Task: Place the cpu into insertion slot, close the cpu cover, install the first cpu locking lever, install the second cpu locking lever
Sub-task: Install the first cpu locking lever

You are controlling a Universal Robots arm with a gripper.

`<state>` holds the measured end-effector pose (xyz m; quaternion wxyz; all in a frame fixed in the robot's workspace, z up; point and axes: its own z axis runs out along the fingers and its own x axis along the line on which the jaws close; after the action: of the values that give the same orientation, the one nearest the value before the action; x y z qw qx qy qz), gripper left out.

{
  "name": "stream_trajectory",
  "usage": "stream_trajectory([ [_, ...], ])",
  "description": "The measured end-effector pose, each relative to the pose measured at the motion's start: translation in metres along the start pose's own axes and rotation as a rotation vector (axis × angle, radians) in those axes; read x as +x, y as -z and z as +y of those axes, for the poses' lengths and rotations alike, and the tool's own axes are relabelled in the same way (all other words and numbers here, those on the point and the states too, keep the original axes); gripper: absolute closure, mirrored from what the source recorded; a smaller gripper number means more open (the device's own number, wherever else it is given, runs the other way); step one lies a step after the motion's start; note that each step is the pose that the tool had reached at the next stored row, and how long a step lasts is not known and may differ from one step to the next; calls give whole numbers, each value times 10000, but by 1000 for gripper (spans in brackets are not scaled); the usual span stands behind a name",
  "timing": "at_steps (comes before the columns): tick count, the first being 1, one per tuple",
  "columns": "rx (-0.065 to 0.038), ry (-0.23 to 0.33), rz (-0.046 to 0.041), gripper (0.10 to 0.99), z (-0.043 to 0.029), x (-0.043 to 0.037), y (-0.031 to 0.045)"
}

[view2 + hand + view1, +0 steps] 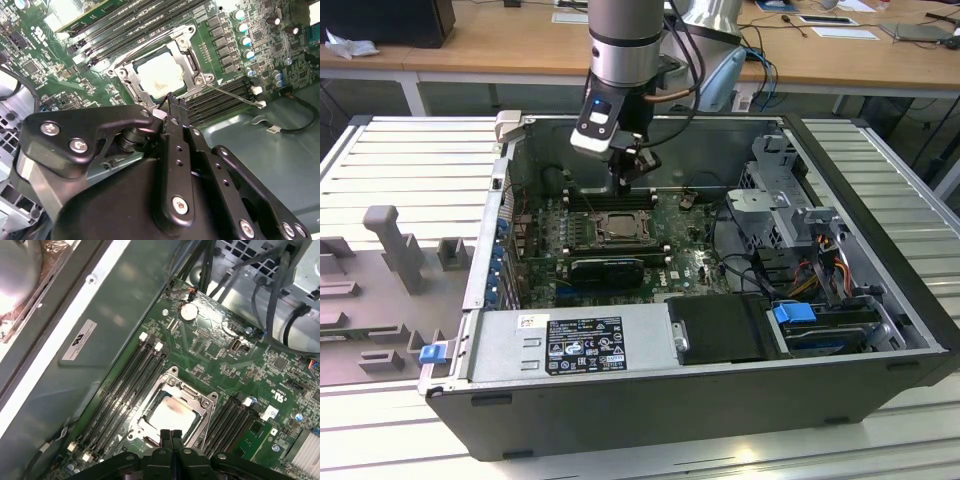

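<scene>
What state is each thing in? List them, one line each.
cpu: seated in the slot, face up.
insertion slot: filled.
cpu cover: down, framing the cpu.
locking lever: juts out from the slot's corner, seemingly unlatched.
claw: shut, empty, tip at the slot's edge.
computer case: on its side, open.

Ribbed metal bench (pixel 410 160) is carrying grey moulded fixtures (pixel 392 250) along one edge; wooden desks (pixel 480 45) are standing beyond its far edge, holding papers (pixel 845 32).
</scene>
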<state>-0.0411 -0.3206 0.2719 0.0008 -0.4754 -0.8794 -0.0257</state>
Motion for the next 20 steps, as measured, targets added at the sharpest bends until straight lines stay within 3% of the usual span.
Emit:
stream_trajectory([
  [7, 21, 813, 36, 980, 0, 0, 0],
  [13, 57, 2175, 97, 980, 0, 0, 0],
  [20, 86, 3320, 148, 980, 0, 0, 0],
])
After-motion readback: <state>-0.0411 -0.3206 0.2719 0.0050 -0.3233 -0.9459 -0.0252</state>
